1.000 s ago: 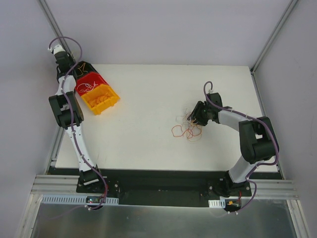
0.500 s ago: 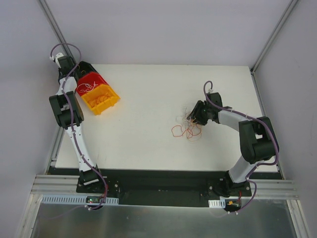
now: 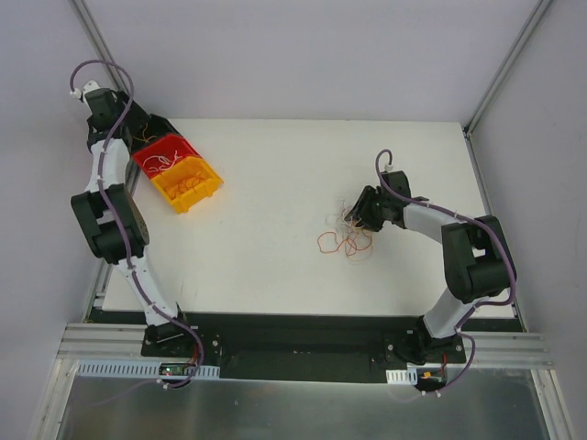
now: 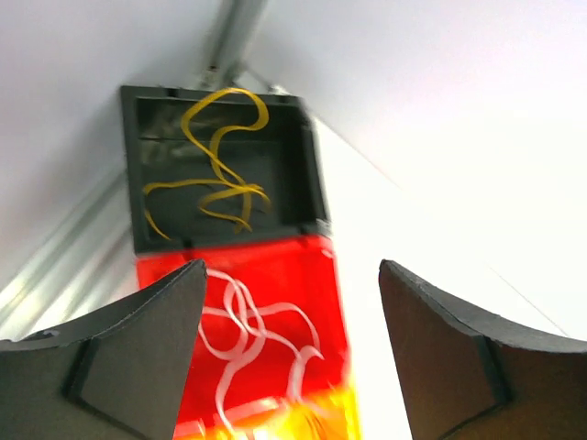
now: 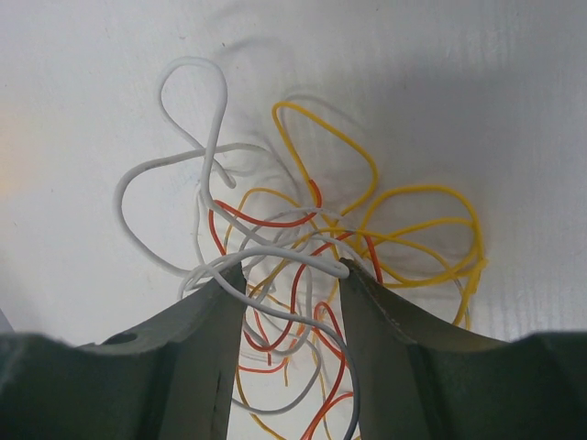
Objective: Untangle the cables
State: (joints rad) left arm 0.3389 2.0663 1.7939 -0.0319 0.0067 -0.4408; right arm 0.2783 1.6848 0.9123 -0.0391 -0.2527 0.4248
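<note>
The tangled cables (image 3: 347, 236) lie in a small heap right of the table's centre. Up close they are white (image 5: 174, 147), yellow (image 5: 413, 229) and red (image 5: 275, 220) strands looped through each other. My right gripper (image 5: 292, 269) is down on the heap (image 3: 348, 220), open, with loose strands running between its fingers and a white strand across the tips. My left gripper (image 4: 292, 266) hangs open and empty over the bins at the far left (image 3: 136, 126). Below it a yellow cable (image 4: 225, 183) lies in the black bin (image 4: 312, 174) and a white cable (image 4: 240, 323) in the red bin (image 4: 316, 284).
Three bins stand in a row at the table's far left corner: black (image 3: 156, 124), red (image 3: 147, 163) and yellow (image 3: 206, 188), the yellow one with orange strands inside. Grey walls and frame posts close in the table at the back and sides.
My left gripper has opened and drawn back up and left from the bins. The right arm and the heap have not moved.
</note>
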